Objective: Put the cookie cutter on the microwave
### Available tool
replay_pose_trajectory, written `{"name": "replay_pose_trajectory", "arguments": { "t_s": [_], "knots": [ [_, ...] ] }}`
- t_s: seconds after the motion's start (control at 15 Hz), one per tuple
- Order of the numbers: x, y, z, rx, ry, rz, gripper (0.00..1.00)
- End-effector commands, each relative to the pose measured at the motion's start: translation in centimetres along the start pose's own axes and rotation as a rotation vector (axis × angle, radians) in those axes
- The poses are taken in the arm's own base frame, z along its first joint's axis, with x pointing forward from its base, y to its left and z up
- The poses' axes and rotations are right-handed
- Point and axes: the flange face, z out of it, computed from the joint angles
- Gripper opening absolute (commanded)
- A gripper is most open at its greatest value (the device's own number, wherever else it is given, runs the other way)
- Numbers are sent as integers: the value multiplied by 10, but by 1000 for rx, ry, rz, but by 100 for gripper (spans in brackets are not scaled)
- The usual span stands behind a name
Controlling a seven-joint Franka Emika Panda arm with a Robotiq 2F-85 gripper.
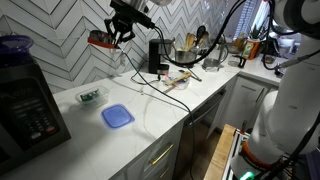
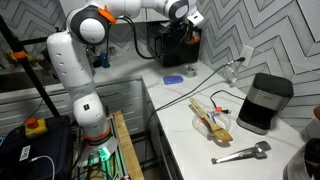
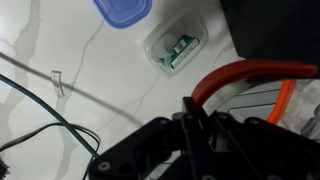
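My gripper [image 1: 118, 33] is shut on the red ring-shaped cookie cutter [image 1: 100, 40] and holds it high above the white counter. It hangs right of the black microwave [image 1: 30, 115] and above the level of its top. In the wrist view the cutter's red rim [image 3: 240, 75] curves out from between my fingers [image 3: 195, 112], with the microwave's dark body [image 3: 270, 30] just beyond. In an exterior view my gripper [image 2: 187, 22] hangs over the far end of the counter, and the cutter can be seen in it there.
A flat blue square lid [image 1: 117, 116] and a small green item [image 1: 90, 96] lie on the counter below the gripper. A dark blue thing [image 1: 12, 45] sits on the microwave's top. Cables, a black appliance [image 1: 156, 55] and utensils crowd the far counter.
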Motion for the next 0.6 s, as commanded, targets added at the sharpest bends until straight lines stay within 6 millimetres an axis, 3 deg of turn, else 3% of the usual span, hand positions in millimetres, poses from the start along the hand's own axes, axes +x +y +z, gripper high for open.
{"name": "replay_pose_trajectory", "arguments": {
  "t_s": [0.0,0.33,0.53],
  "knots": [
    [-25,-37,-26,129,-27,-137,3],
    [-100,-110,-86,247,-44,-408,3],
    [-131,-150,-92,290,-35,-576,3]
  ]
}}
